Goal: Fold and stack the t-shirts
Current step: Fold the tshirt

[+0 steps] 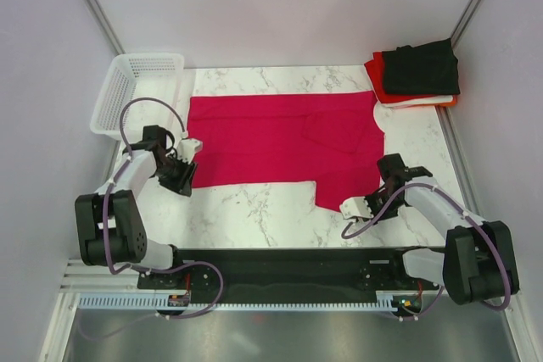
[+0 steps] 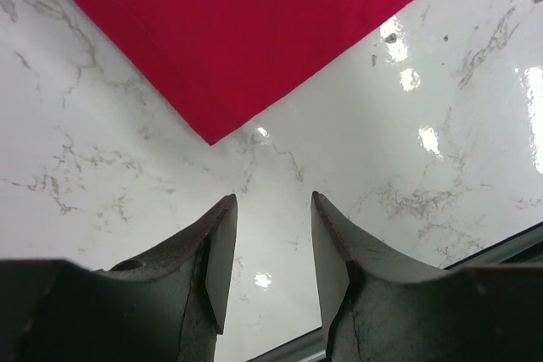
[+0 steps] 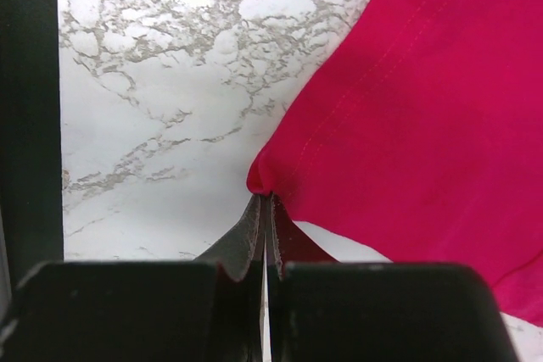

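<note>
A crimson-pink t-shirt (image 1: 271, 137) lies spread flat on the marble table. My right gripper (image 1: 343, 207) is shut on its near right corner; in the right wrist view the fingers (image 3: 254, 226) pinch a bunched fold of the cloth (image 3: 407, 108), gripper (image 3: 265, 197). My left gripper (image 1: 184, 184) is open and empty just short of the shirt's near left corner (image 2: 212, 135), gripper (image 2: 273, 196). Folded black (image 1: 420, 67), orange-red (image 1: 378, 84) and white (image 1: 424, 103) t-shirts are stacked at the back right.
A white mesh basket (image 1: 136, 91) stands at the back left on the table. A black rail (image 1: 280, 262) runs along the near edge between the arm bases. Bare marble (image 1: 254, 209) lies in front of the shirt.
</note>
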`<state>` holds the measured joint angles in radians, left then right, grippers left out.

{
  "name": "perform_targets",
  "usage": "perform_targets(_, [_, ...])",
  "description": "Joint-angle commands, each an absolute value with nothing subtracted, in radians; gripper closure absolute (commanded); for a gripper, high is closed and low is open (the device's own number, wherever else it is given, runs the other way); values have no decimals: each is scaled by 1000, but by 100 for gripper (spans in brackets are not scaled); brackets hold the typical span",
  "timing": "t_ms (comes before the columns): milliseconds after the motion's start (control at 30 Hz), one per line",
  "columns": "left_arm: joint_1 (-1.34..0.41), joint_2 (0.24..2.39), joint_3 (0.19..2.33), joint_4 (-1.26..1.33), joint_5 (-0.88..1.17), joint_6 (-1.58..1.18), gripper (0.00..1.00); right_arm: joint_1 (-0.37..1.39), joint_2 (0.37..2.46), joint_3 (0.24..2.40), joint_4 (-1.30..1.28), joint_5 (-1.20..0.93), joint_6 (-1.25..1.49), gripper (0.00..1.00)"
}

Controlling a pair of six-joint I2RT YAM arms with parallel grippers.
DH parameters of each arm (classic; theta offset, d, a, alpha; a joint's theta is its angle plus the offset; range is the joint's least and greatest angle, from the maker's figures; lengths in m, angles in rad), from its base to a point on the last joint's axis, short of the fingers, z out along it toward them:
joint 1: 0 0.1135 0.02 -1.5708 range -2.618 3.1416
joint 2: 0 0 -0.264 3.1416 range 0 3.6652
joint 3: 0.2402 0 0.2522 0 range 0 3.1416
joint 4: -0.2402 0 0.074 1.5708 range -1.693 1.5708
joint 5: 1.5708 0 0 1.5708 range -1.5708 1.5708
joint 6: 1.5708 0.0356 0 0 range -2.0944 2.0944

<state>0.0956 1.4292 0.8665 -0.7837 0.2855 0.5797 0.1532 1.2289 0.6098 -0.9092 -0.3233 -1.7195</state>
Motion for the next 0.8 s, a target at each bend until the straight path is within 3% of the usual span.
perform_targets(0, [130, 1417, 871, -764, 301, 624, 52, 158, 1189, 607, -911, -333, -1689, 100])
perform_targets(633, [133, 1664, 996, -698, 353, 589, 51, 178, 1201, 604, -868, -308, -1615, 100])
perform_targets(667, [133, 1669, 993, -696, 351, 594, 52, 176, 1200, 601, -867, -305, -1612, 100])
perform_targets(767, [132, 1677, 983, -699, 353, 610, 70, 176, 1197, 595, -854, -304, -1597, 100])
